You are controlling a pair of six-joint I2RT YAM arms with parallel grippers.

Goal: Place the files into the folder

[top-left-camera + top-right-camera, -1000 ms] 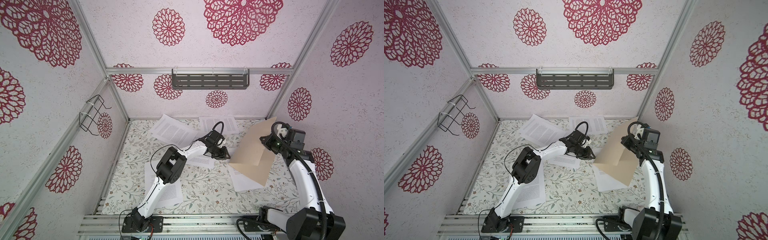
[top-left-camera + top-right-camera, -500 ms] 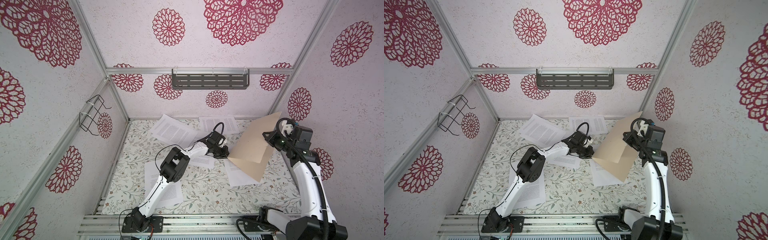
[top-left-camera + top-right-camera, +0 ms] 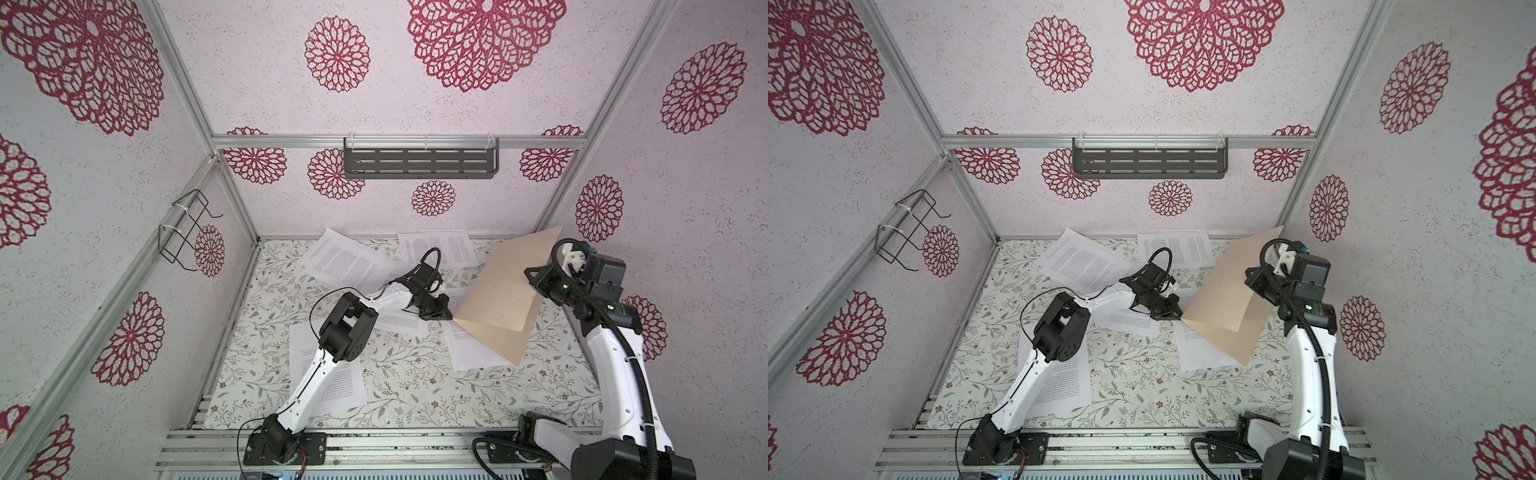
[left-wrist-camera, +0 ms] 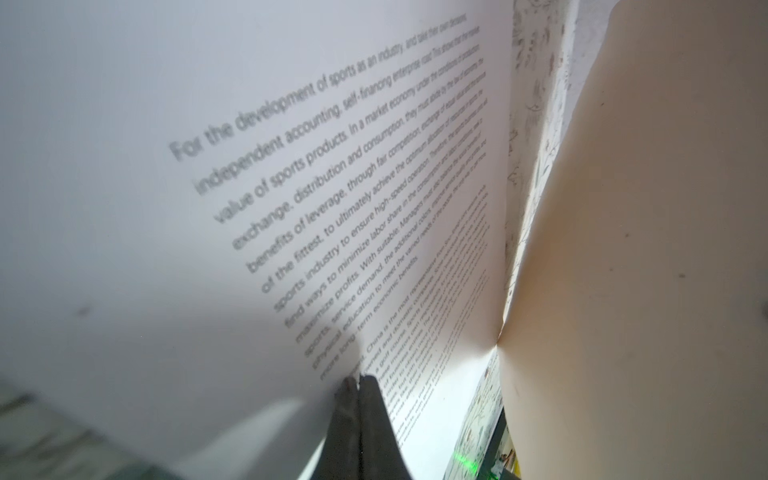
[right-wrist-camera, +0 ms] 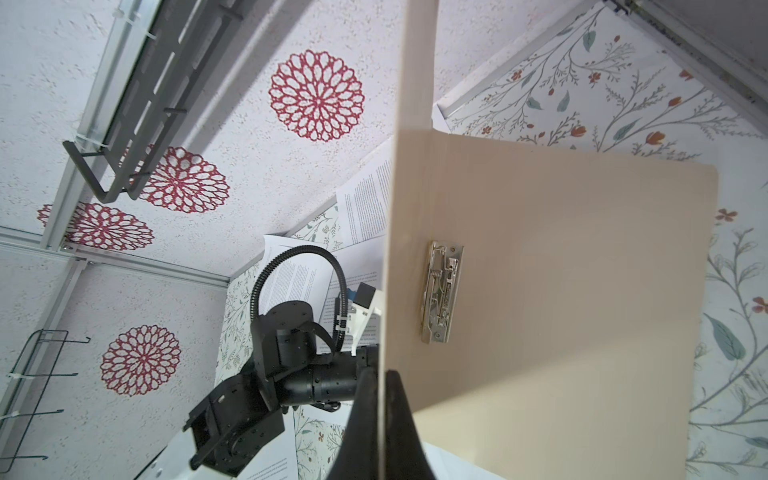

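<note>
You have both grippers clamped: left gripper (image 4: pixel 356 380) on paper, right gripper (image 5: pixel 380 384) on the folder (image 3: pixel 496 291).
Nearest you, one sheet (image 3: pixel 349 386) lies flat under the left arm. Further in, the folder stands open, lower cover over another sheet (image 3: pixel 469 353), raised cover pinched between the right fingers. Beside its fold, your left fingers pinch the edge of a printed sheet (image 4: pixel 291 166). More files (image 3: pixel 347 262) lie by the far wall.

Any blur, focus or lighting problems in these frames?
Left wrist view: the printed sheet is blurred near the lens, its text sharper farther out, with shadow around the left gripper. Right wrist view: the folder and metal clip are sharp; the right gripper is a dark silhouette. Both top views: sharp, evenly lit.
</note>
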